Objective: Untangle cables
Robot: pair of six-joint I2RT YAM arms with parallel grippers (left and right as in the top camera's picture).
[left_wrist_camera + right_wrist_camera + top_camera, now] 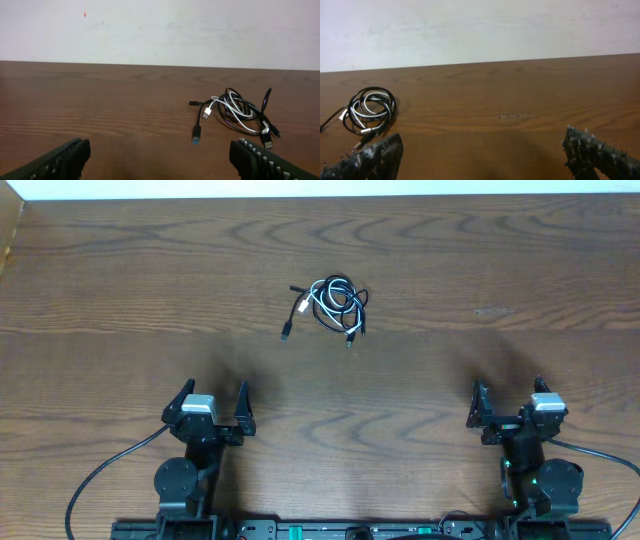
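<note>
Left claw [214, 394] sits at 7 o'clock on the table [470, 260], its jaws spread wide and holding nothing, with the cables [333, 305] at its 1 o'clock. These lie in one tangled heap at about 12 o'clock from the table's middle, black and white strands looped together, two plug ends trailing toward 8 o'clock, well apart from both claws. Right claw [508, 395] sits at 5 o'clock, jaws likewise wide apart and empty, the heap at its 10 o'clock.

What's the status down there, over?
Left hand open, empty. Right hand open, empty. Cables tangled, lying untouched ahead. Nothing in the way.
</note>
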